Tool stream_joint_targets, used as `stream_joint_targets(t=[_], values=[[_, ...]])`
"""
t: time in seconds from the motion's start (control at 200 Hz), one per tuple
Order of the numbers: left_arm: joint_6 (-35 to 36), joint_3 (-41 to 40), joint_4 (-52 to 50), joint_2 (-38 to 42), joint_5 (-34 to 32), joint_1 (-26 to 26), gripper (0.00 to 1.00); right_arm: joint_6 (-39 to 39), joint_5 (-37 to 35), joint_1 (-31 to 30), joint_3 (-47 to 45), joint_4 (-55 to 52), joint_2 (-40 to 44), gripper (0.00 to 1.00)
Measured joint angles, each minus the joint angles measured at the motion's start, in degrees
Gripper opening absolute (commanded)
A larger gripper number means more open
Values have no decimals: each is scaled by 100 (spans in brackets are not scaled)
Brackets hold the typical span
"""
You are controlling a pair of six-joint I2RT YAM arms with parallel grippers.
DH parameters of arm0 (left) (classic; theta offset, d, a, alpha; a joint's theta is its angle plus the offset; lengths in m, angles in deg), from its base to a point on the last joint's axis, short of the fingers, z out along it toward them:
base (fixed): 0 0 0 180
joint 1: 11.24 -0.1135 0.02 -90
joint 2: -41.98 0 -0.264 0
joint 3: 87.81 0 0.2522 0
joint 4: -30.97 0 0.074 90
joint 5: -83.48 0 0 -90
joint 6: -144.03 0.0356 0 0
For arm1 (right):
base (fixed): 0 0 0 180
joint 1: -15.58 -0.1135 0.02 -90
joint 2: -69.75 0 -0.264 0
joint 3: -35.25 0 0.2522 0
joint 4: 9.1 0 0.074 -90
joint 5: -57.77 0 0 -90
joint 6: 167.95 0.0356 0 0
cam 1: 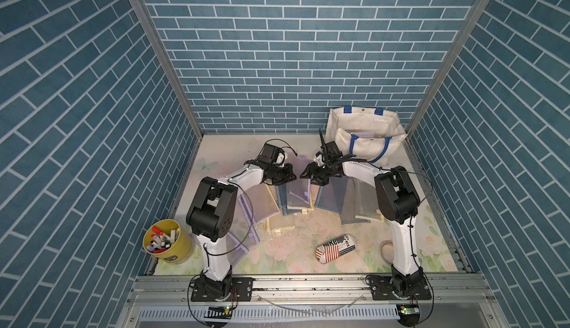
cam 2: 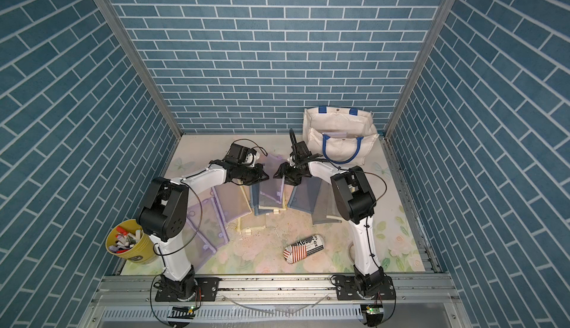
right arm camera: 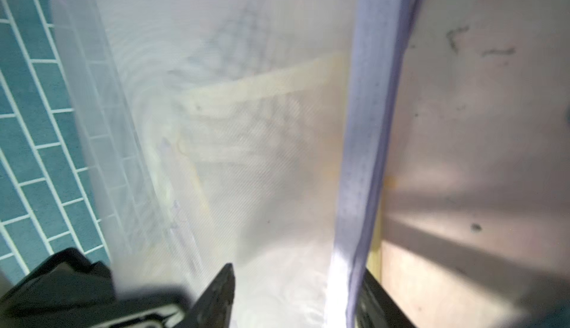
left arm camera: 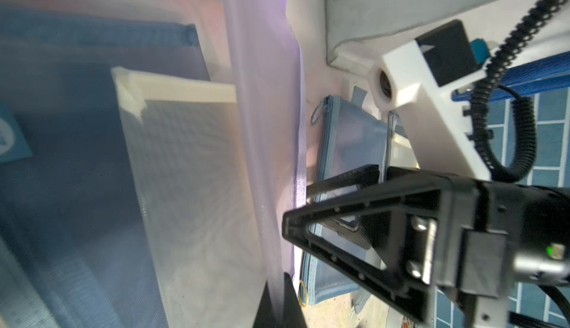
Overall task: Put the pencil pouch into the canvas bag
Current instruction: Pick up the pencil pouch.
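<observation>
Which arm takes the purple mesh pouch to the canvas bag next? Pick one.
Left, probably: the left fingers are shut on the purple mesh pouch, while the right fingers stand open. The canvas bag stands on the robot's right, though.

I see, from my end: pencil pouch [cam 1: 298, 190]: thin lilac mesh cloth, semi-transp, matt. Canvas bag [cam 1: 364, 126]: coarse off-white woven cloth, matt; handles [cam 1: 380, 153] blue webbing. Desk [cam 1: 277, 258]: matt floral print, gritty specks. Bucket [cam 1: 180, 253]: yellow plastic, slight sheen. Left arm shell [cam 1: 246, 176]: smooth white plastic, glossy.
</observation>
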Motion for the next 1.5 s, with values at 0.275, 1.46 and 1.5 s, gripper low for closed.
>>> stream_joint_targets(t=[0.275,1.46,1.5], values=[[-9,188,382,964,629,-120,0,533,389,680,2,393,1314,83],[-1287,778,2658,1318,1869,-118,0,3637,1937,831,-2,4629,970,63],[-1309,778,2693,1300,1873,-118,0,3670,1943,831,-2,4673,960,59]])
